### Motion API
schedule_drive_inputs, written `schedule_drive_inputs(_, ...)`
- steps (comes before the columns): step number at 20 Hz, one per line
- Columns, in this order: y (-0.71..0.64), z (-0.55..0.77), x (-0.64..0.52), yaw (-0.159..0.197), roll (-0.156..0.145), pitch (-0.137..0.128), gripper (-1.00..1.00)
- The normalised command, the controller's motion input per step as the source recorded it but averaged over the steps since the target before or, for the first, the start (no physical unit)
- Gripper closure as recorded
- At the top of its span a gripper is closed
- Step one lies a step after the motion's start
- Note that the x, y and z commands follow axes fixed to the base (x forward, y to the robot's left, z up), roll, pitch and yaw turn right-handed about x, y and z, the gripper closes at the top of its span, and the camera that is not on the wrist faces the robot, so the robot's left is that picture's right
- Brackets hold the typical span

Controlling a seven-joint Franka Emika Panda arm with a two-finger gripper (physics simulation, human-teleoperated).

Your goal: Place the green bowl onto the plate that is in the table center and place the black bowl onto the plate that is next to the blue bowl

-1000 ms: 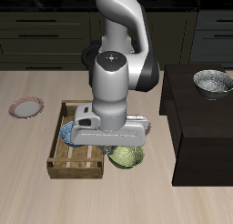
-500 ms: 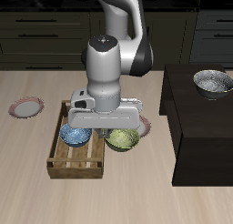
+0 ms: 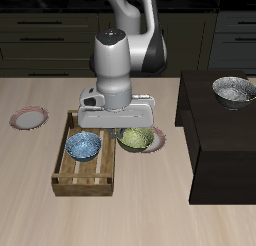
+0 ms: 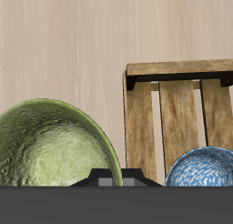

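Risen gripper [image 3: 118, 118] (jaws hidden) above green bowl [image 3: 137, 139].

I can read no text, label, brand, number or sign on anything in either view.

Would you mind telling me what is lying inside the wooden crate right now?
The blue bowl sits on the slatted floor of the wooden crate, with bare slats nearer the table's front edge. The crate's back end is covered by the robot arm, so that part cannot be checked.
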Motion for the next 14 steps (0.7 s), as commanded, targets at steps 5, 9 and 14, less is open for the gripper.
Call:
schedule_drive_inputs(5,0.26,-0.02,-0.59,0.01,0.062,-0.013,1.0)
schedule_drive_inputs(9,0.1,0.02,-0.26,-0.013,0.0,0.0,1.0)
schedule_drive_inputs(14,0.18,-0.03,-0.46,0.007,0.041,-0.012,1.0)
